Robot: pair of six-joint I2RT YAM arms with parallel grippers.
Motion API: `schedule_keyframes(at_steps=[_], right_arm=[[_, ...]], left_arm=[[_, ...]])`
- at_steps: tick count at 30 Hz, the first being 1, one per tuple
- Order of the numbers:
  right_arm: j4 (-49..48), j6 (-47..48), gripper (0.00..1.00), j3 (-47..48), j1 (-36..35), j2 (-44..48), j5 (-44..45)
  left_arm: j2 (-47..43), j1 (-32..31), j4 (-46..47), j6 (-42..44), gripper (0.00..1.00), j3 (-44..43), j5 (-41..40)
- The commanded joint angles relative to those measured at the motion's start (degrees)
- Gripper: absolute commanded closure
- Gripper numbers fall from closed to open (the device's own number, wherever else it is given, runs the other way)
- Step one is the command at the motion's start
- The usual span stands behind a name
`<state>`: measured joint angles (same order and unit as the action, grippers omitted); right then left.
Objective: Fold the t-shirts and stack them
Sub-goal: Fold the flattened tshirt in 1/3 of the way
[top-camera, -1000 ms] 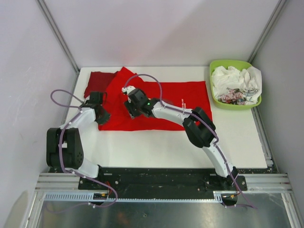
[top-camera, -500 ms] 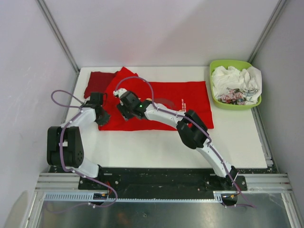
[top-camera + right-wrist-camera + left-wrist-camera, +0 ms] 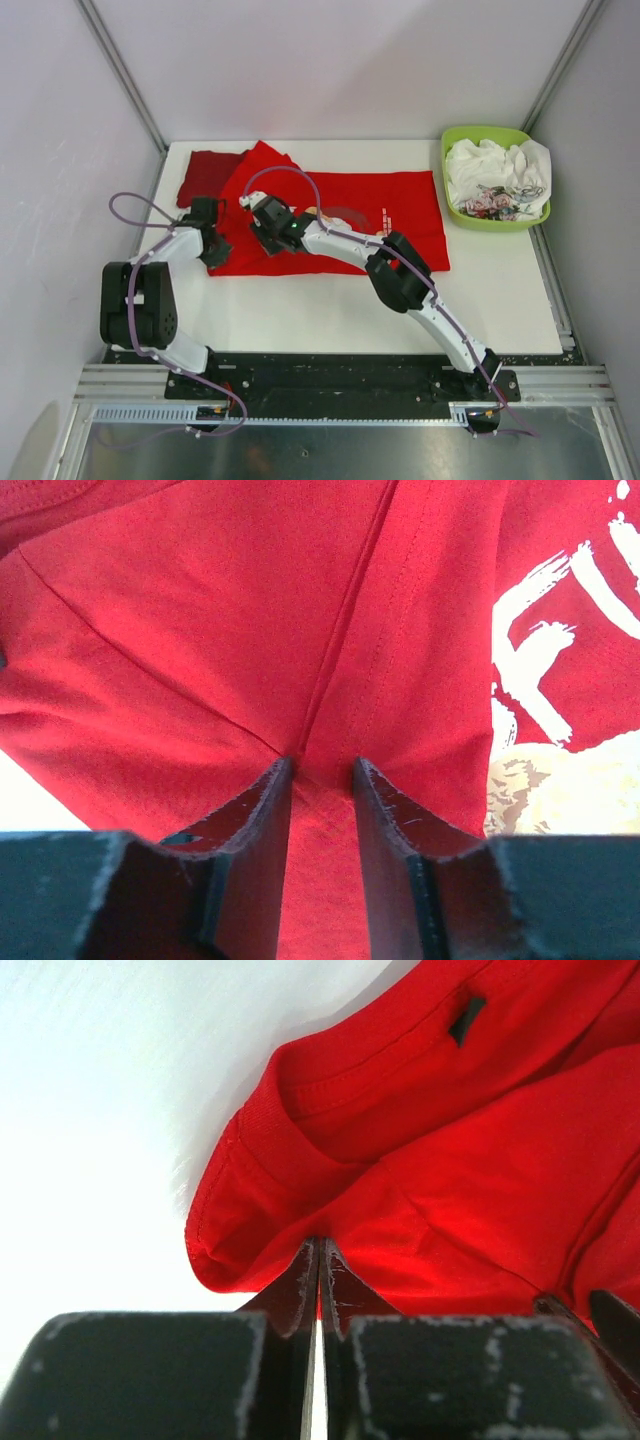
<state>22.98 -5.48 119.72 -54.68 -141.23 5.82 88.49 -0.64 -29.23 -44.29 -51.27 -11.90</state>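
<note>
L tool [image 3: 320, 1252]: fingers pressed together, nipping a fold at the edge of the bright red t-shirt [image 3: 400, 215]; they have shut within the last sec.
R tool [image 3: 320, 768]: fingers part-way apart, straddling a raised crease of the same shirt; gap narrower than a moment ago, not yet clamped. The arm has slid left across the cloth.
Bright red t-shirt: spread flat mid-bench; white lettering [image 3: 560, 600] lies just right of the R tool.
Darker red t-shirt [image 3: 205, 165]: far-left corner, its edge overlapped by the bright one; no tool on it.
Bench [image 3: 300, 310]: white top.
Basket [image 3: 445, 170]: lime green, far-right corner, crumpled pale cloth inside.
Meaning: both tools taking hold at the shirt's left end, so prob. a first fold is being set up. No stack yet.
</note>
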Motion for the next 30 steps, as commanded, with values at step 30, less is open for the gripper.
schedule_keyframes(at_steps=[30], right_arm=[[-1.52,-9.43,0.96,5.00,6.95,0.51,8.39]], left_arm=[[2.70,0.47,0.55,-1.38,1.00,0.54,-3.06]])
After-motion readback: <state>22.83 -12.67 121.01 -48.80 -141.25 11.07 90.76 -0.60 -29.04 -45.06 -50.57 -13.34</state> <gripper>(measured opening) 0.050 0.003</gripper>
